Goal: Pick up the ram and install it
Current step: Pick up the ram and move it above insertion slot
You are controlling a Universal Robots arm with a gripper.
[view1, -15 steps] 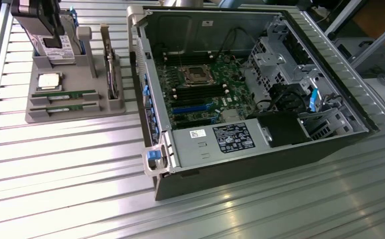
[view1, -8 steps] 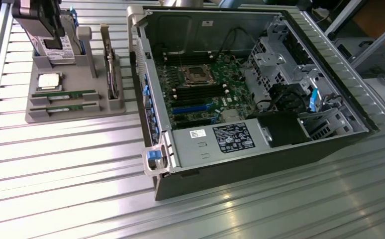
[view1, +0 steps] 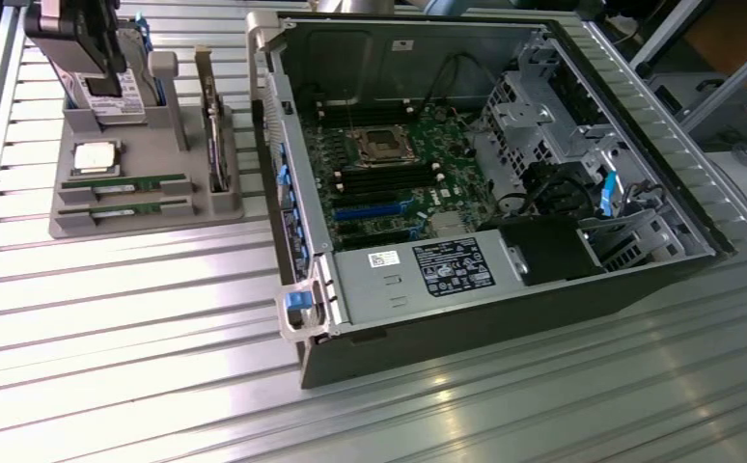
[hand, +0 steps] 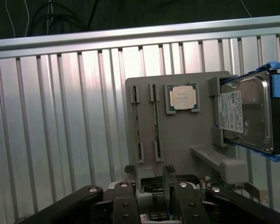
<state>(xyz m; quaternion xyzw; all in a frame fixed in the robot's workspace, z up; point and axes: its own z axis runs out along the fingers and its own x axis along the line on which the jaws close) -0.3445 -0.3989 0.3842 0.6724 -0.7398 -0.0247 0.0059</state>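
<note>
The pincer (hand: 149, 183) hangs spread and empty over one end of the grey holder (hand: 177, 135), and its fingers hide that edge. The ram (hand: 156, 122) stands on edge in a slot beside the processor (hand: 183, 98), its long axis pointing away from the pincer. Its twin (hand: 138, 123) lies parallel in the outer slot. A hard drive (hand: 246, 114), cut off at the frame, stands on the processor's other side. The open computer case (view1: 347, 48) sits beside the holder.

Exterior view: high, angled down over counter (view1: 154, 318), computer case (view1: 412, 357) central. Wrist view: close, past fingers (hand: 124, 205). Both share parts holder (view1: 129, 224).
</note>
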